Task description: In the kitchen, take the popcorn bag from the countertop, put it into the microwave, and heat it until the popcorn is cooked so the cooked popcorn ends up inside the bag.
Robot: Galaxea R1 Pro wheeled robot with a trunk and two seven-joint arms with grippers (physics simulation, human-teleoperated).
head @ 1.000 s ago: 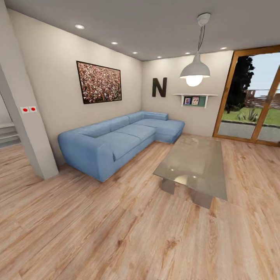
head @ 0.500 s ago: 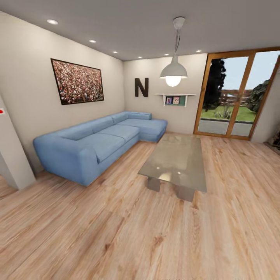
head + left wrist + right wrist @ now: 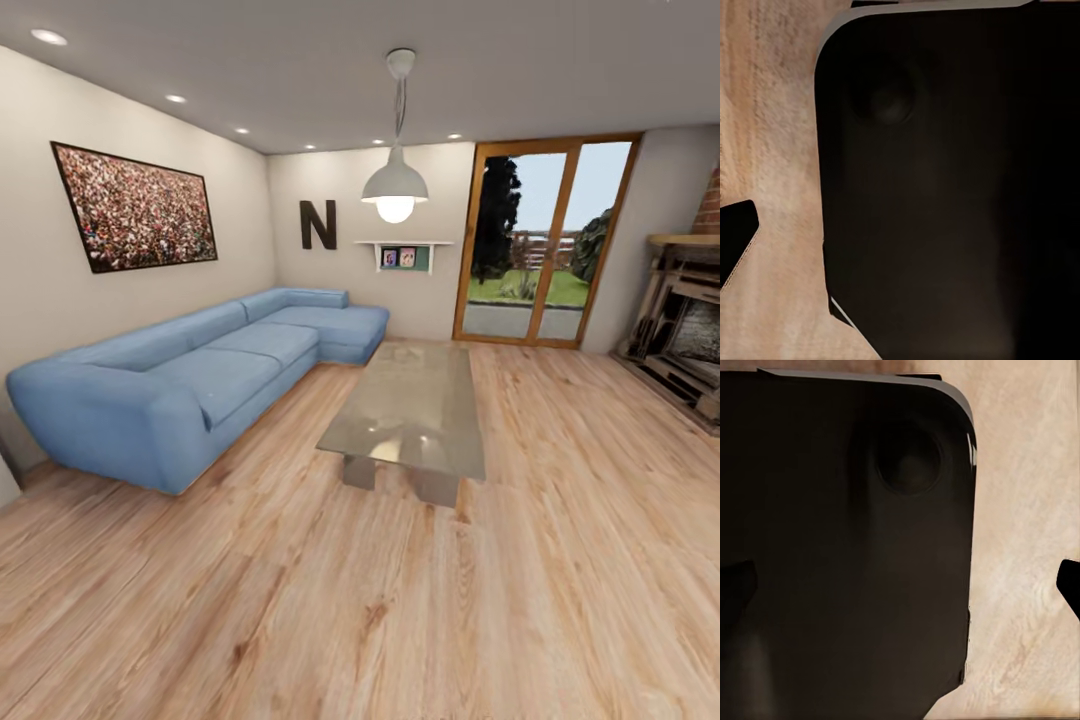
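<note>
Popcorn bag, microwave and kitchen worktop are not before you; you are in a living room, and I judge you are in transit with the pickup not yet begun. Head view records one blue corner sofa (image 3: 190,385) along the wall, one glass coffee table (image 3: 410,410) set just beside it on the plank floor (image 3: 350,610), one pendant lamp (image 3: 394,190) hanging above the table, one framed picture (image 3: 132,207), one letter N (image 3: 318,224), one glazed garden door (image 3: 540,245) and one fireplace (image 3: 685,325). Both wrist views look down past a dark robot body panel (image 3: 945,187) onto floorboards, presumably arms stowed for travel. A dark tip (image 3: 735,240) shows at each frame edge; whether either hand is apart or together, you cannot tell.
</note>
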